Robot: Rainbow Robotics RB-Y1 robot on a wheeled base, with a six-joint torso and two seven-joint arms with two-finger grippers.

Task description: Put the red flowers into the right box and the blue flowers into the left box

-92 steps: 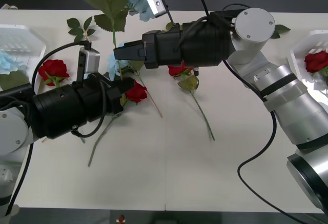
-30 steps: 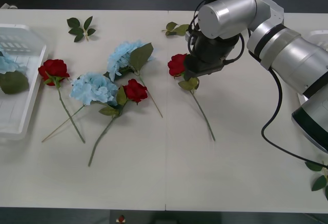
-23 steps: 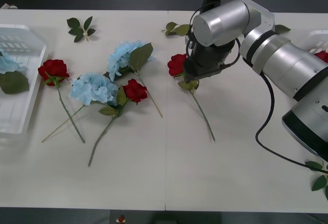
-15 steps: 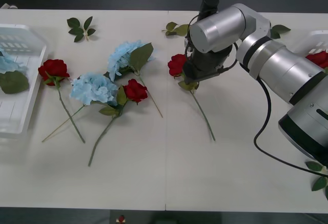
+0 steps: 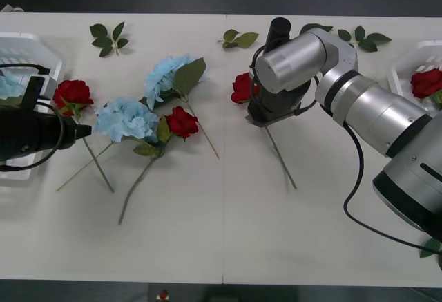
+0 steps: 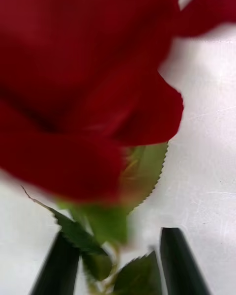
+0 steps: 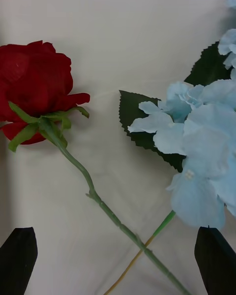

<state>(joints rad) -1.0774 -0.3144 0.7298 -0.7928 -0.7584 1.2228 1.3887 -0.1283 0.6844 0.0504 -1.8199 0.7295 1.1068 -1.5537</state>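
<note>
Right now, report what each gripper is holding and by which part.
The right gripper is closing on a red rose by its stem just under the bloom. The left gripper, open above the table beside another rose, holds nothing.

Red flowers (image 5: 184, 121): deep red blooms, green stems. Blue flowers (image 5: 126, 119): pale sky-blue, dark green leaves. Right box (image 5: 404, 68), left box (image 5: 41, 53): white. Right gripper (image 6: 119, 260) fingers: black.
</note>
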